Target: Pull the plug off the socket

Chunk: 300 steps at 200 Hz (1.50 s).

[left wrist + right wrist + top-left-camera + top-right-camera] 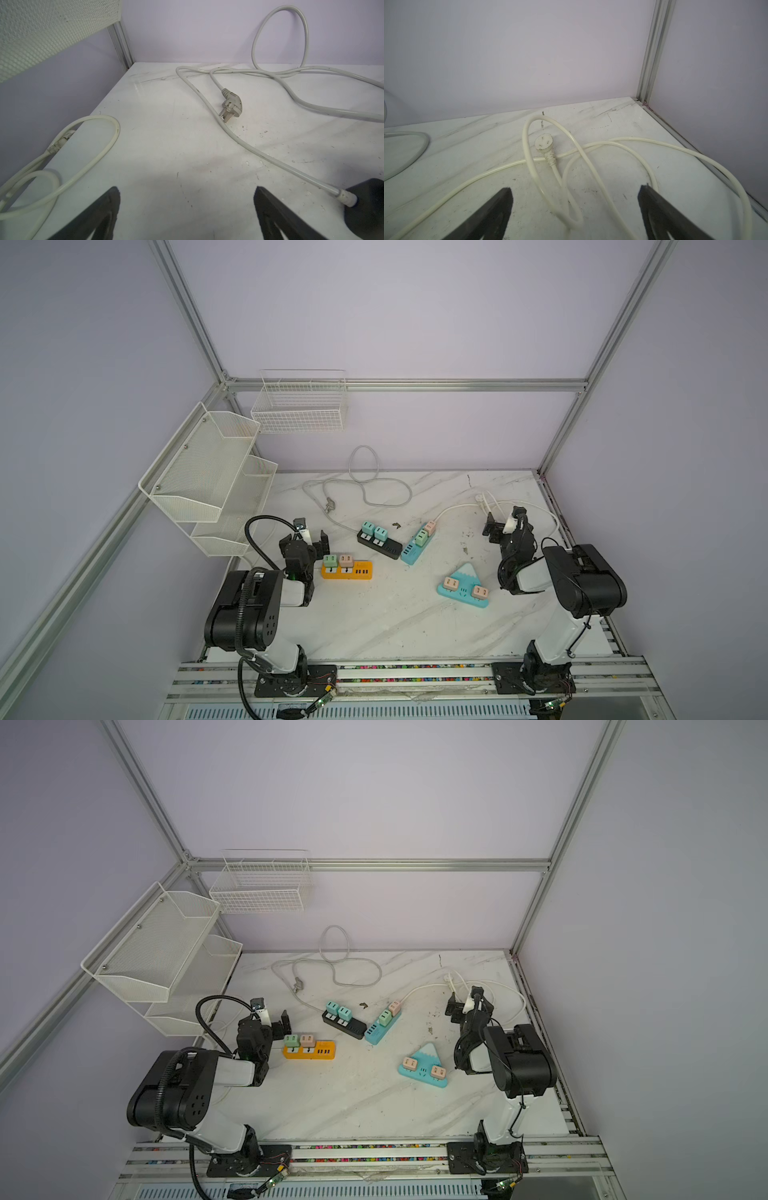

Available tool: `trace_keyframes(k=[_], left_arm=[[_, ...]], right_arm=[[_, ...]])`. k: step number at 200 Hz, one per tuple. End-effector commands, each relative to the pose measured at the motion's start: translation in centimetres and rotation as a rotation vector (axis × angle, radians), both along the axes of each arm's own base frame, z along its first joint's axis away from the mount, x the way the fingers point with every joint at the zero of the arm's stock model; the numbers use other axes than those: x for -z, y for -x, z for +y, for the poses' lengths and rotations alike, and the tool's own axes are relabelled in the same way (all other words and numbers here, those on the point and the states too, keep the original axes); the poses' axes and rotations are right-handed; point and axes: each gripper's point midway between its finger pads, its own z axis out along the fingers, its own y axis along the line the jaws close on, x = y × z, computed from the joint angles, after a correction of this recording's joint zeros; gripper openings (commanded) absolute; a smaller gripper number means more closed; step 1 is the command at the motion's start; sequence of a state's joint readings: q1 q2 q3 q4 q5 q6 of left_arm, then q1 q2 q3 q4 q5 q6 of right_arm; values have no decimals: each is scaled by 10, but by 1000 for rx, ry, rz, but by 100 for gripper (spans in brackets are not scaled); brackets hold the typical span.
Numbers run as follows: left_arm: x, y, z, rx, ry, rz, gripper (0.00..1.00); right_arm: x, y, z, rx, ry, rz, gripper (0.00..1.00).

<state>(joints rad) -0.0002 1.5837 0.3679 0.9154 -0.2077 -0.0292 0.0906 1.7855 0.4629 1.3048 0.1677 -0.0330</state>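
Worktop (pixel 374 622) of white marbled board, seen from above, carrying four power strips that lie flat with sockets facing up, probably so every plug stands proud and can be taken from overhead. At 9 o'clock from the centre lies an orange strip (pixel 359 571), its long axis running 9 to 3. A mint-green plug (pixel 330 560) and a pink plug (pixel 345 560) sit side by side at its 9 o'clock end. A black strip (pixel 388 549) at 11 o'clock, a blue strip (pixel 410 554) at 1 o'clock and a teal triangular strip (pixel 462 593) at 4 o'clock carry further small plugs. All appear seated; none is out yet.

Left fingers (pixel 108 207) hang spread wide and empty just off the orange strip's 9 o'clock end, near the mint-green plug, which looks the likeliest first target. Right fingers (pixel 500 205) are likewise spread and empty at 2 o'clock, over a loose cream cord (pixel 612 143), well apart from any strip.

Each plug is a stubby block whose prongs point straight down into its strip, so its pulling axis is vertical, at right angles to the strip's length. A lift straight up should free it, and the idle arm may need to pin the strip down.
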Motion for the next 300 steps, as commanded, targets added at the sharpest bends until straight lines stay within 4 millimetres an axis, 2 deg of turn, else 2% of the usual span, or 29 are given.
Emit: trace_keyframes(k=[1, 225, 267, 296, 300], left_arm=[[-15, -6, -4, 25, -10, -42, 100], [-16, -5, -3, 24, -15, -48, 100], [-27, -6, -6, 44, -16, -42, 100], [-38, 4, -5, 35, -8, -62, 100], [-51, 7, -5, 36, -8, -94, 100]], right_arm=[[-11, -2, 1, -2, 12, -37, 97], [-13, 1, -1, 9, 8, -45, 97], [-23, 10, -8, 43, -8, -84, 97], [-36, 13, -9, 51, -10, -92, 97], [-38, 14, -10, 56, -11, -93, 97]])
